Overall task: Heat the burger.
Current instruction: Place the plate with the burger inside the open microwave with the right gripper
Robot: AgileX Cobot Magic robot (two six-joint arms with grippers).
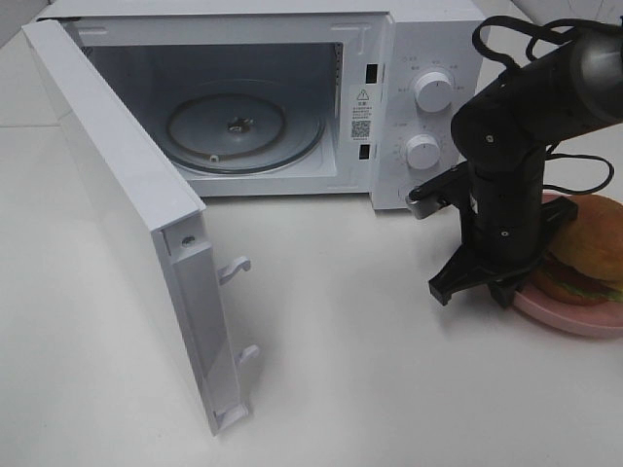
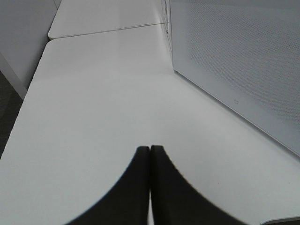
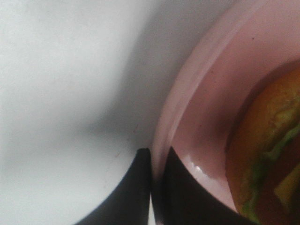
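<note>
White table (image 1: pixel 341 341): burger (image 1: pixel 589 248) sits on pink plate (image 1: pixel 569 319), right of the microwave (image 1: pixel 428 49). I see right gripper (image 3: pixel 157 151) pinching the plate rim; left gripper (image 2: pixel 150 149) fingers together, empty. Risk: one-sided lift tilts plate, burger slides off

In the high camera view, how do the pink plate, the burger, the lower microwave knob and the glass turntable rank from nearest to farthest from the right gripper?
1. pink plate: the right gripper grips its rim.
2. burger: on that plate, far right.
3. lower knob: on the microwave panel.
4. glass turntable: inside the microwave, to the left.
</note>
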